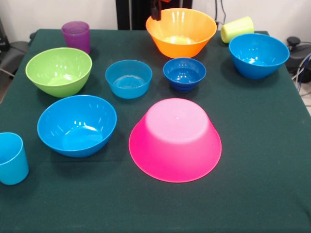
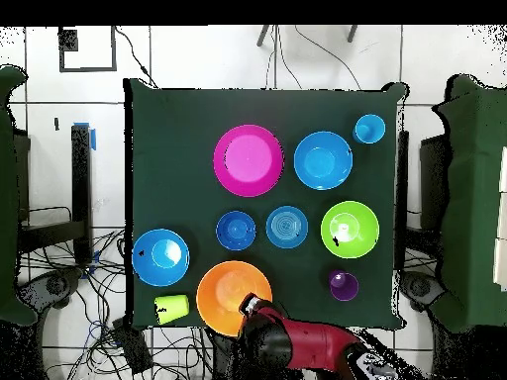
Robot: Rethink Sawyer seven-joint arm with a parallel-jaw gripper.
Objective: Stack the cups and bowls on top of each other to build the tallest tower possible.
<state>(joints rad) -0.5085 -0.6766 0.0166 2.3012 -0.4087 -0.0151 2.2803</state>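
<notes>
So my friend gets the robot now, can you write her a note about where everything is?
Pincer sits at the orange bowl's far rim; it's closed.
Pink bowl lies upside down, alone.
Upright and apart: green bowl, two medium blue bowls, small light-blue bowl, small dark-blue bowl.
Purple cup and light-blue cup stand; yellow-green cup lies on its side.
Nothing stacked yet; whole tower left.
</notes>
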